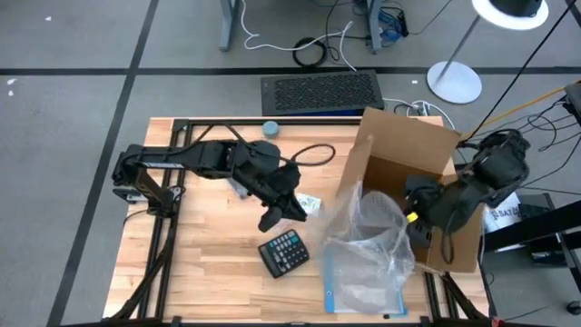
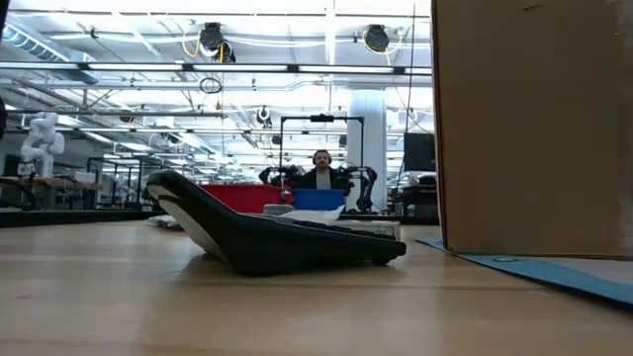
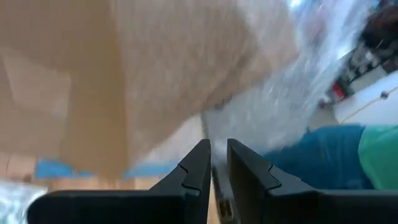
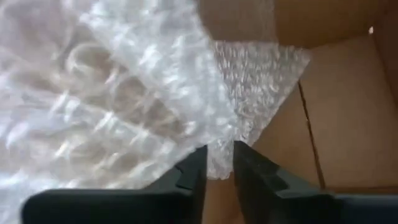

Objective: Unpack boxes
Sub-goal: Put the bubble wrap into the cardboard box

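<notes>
The open brown cardboard box (image 1: 404, 150) stands at the table's right side, and in the low view it fills the right (image 2: 534, 129). Crumpled clear bubble wrap (image 1: 377, 225) spills out of its open side onto the table. My right gripper (image 1: 414, 220) reaches into the box, its fingers nearly together on the wrap (image 4: 219, 155). My left gripper (image 1: 298, 211) hangs above the table's middle, pointing toward the box (image 3: 174, 62), fingers (image 3: 219, 152) slightly open with nothing between them. Neither gripper shows in the low view. My right gripper has the bubble wrap's loose lower edge (image 4: 217, 160) between its two fingertips, with a narrow gap left between them. The fingers slant down into the box from the table's right side. The wrap spreads away from them, slack, out of the box and onto the table.
A dark calculator (image 1: 284, 252) lies on the table below my left gripper, big in the low view (image 2: 277, 232). A clear pouch with a blue edge (image 1: 363, 292) lies at the near edge under the wrap. A small white and green thing (image 1: 310, 203) and a round grey-blue thing (image 1: 270, 129) lie farther back.
</notes>
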{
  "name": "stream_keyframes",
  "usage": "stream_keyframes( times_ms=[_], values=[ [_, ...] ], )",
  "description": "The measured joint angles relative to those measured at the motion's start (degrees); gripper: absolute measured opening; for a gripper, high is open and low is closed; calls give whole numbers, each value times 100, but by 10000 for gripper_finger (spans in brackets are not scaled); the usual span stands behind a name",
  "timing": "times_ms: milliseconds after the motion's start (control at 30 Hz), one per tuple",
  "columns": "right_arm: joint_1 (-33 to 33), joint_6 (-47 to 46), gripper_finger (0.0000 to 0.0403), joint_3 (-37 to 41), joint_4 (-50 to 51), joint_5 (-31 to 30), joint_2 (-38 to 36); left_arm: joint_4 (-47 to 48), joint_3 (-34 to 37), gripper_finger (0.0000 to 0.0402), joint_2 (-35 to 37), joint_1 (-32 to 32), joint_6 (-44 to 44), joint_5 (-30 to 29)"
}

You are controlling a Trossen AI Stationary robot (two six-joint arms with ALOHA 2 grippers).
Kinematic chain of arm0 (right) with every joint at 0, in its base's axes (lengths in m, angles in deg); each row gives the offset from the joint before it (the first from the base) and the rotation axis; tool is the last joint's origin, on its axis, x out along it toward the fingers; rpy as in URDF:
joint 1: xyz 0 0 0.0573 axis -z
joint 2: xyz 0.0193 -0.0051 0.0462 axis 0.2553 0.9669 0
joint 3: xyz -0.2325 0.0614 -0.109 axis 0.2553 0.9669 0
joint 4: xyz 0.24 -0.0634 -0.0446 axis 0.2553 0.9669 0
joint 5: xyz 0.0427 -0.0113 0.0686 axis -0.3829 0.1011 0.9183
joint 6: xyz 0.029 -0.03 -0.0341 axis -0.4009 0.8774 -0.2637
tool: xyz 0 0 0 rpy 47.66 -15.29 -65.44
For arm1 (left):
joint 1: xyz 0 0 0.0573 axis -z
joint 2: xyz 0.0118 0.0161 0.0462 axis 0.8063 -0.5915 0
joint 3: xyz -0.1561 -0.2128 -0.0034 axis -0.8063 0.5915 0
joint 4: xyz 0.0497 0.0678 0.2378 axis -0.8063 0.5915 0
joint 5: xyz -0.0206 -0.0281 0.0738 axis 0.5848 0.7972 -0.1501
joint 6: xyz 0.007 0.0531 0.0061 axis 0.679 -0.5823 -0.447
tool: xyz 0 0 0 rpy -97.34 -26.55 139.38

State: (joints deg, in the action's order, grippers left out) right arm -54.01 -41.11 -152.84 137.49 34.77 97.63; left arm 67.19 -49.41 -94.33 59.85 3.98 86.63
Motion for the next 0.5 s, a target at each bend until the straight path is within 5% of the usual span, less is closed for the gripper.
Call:
stream_keyframes(
  times_ms=[267,500],
  values=[
    [0,-40,140,-354,-6,-183,-269,1158,2,57,-2,144,-212,56],
    [84,20,116,14,-13,-198,-435,280,1,57,-3,382,-195,202]
  ],
)
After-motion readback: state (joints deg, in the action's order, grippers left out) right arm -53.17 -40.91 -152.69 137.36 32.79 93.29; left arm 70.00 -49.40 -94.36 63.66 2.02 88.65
